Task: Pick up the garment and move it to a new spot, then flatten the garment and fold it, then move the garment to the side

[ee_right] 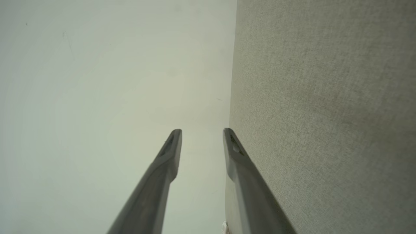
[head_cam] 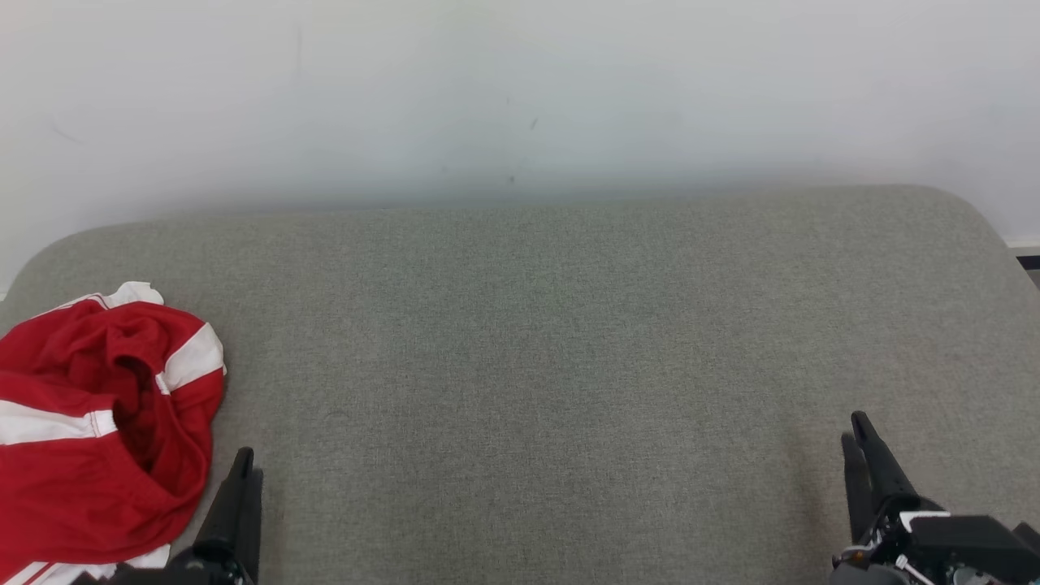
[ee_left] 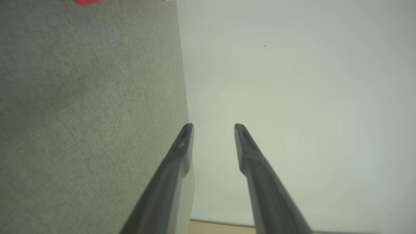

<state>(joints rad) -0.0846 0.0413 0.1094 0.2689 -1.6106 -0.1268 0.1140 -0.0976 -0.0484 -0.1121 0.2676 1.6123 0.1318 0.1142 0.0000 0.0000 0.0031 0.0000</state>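
The left gripper (head_cam: 249, 463) sits at the near edge of the grey padded surface (head_cam: 569, 366), its two dark fingers parted by a moderate gap with nothing between them; its wrist view shows the tips apart against the pale wall (head_cam: 520, 81). The right gripper (head_cam: 851, 426) is at the opposite near corner, its fingers likewise apart and empty. The garment (head_cam: 89, 422), red with white stripes, lies in a crumpled heap at the left end of the surface, running off the left and bottom edges of the head view. It lies just beside the left gripper, on that gripper's outer side, its rumpled red hem close to the fingers; whether cloth and finger touch I cannot tell. The right gripper is well apart from it, with the whole bare middle of the surface between them. The heap has no clear long axis, though it stretches somewhat more from near to far than across. The pickup has not begun, and by my judgement the left arm is the one placed to make it, with a short sideways reach outward, while the open middle offers the new spot.
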